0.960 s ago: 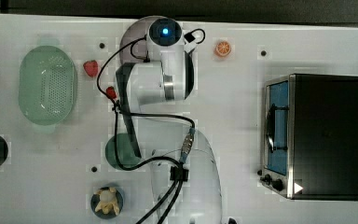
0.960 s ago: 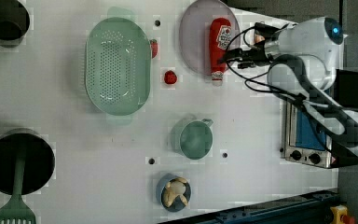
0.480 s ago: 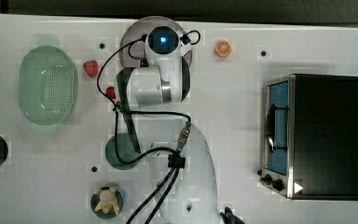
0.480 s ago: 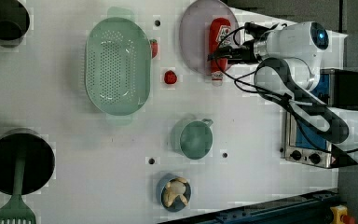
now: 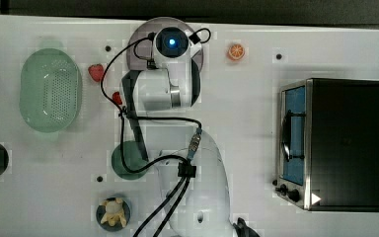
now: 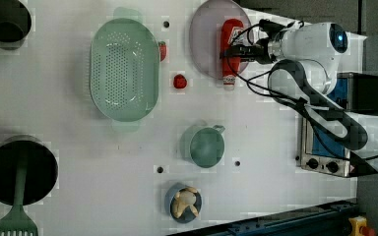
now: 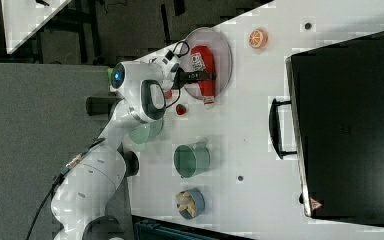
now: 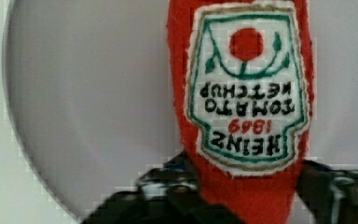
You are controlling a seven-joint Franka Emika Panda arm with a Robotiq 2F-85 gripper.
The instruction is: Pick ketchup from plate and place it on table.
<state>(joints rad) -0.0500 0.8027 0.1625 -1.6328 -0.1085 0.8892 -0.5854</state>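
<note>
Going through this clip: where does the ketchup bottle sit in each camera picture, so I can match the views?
Top view: hidden under the arm's wrist, over the plate.
Left view: ketchup lies on the plate's right part, near the left view's top, gripper across it.
Right view: upper middle, on the plate, cap toward the right view's bottom.
Wrist view: fills the centre, label facing the camera.
Shared landmark: the pale lilac plate.

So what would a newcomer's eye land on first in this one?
Probably the ketchup, a red plush bottle lying on the pale plate, with the gripper straddling its lower body. After that, the big black toaster oven at the top view's right and the green perforated basket at the top view's left.
</note>
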